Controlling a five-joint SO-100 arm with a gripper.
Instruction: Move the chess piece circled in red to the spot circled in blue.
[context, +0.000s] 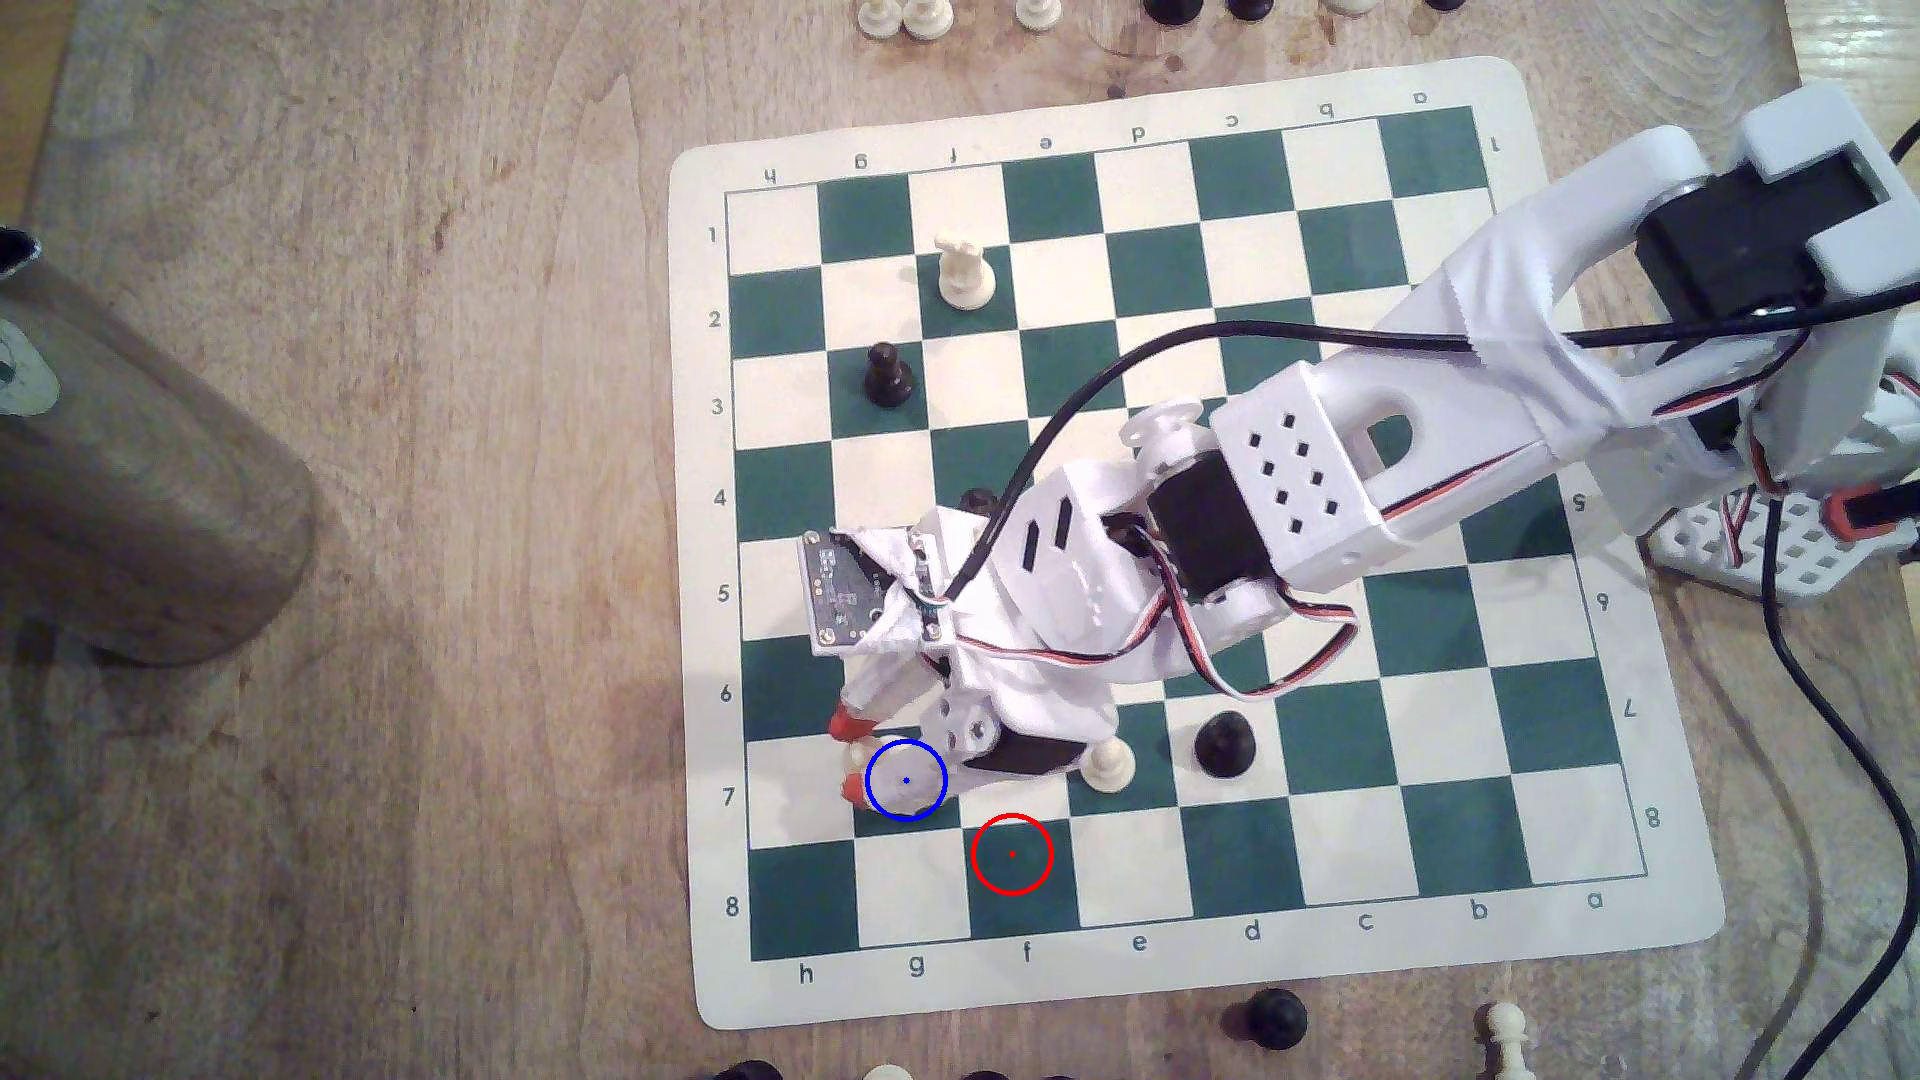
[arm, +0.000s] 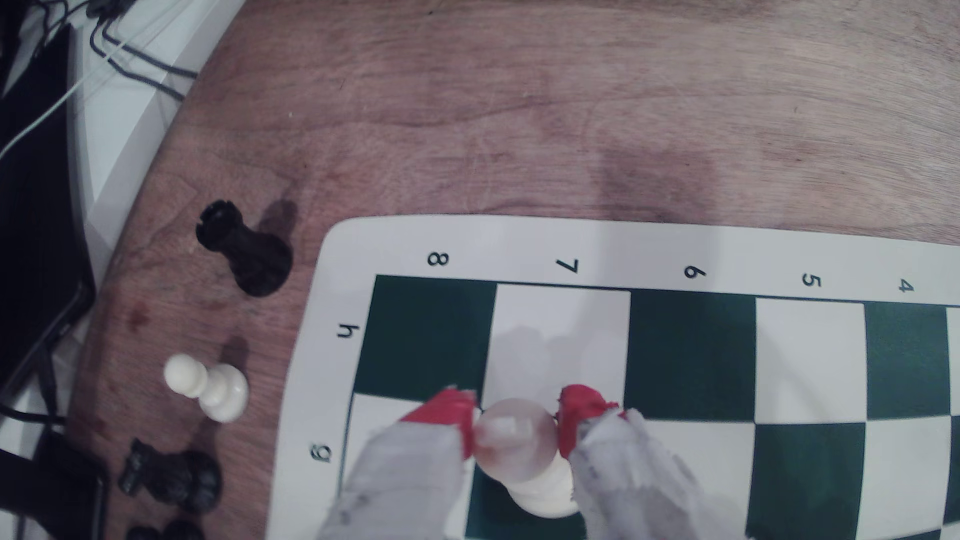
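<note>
Red-tipped fingers (arm: 576, 420) pinching the cream chess piece (arm: 514, 441) — its base on a green square, g7.

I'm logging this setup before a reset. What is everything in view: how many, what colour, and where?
chessboard: one, green and cream, on the wooden table.
the chess piece: one, cream-white, on the blue-ringed spot, square g7.
red ring: one, on bare green f8.
white notched piece: one, on f2.
white pawn: one, on e7.
black pieces: two, on g3 and d7; a dark shape behind the arm may be a third.
spare pieces: several, black and white, off the board along the exterior view's top and bottom edges.
cylinder: one, brownish, at the exterior view's left.
arm: one, white, cabled, over the board.
pincer: one, red-tipped, shut on the chess piece's head.
</note>
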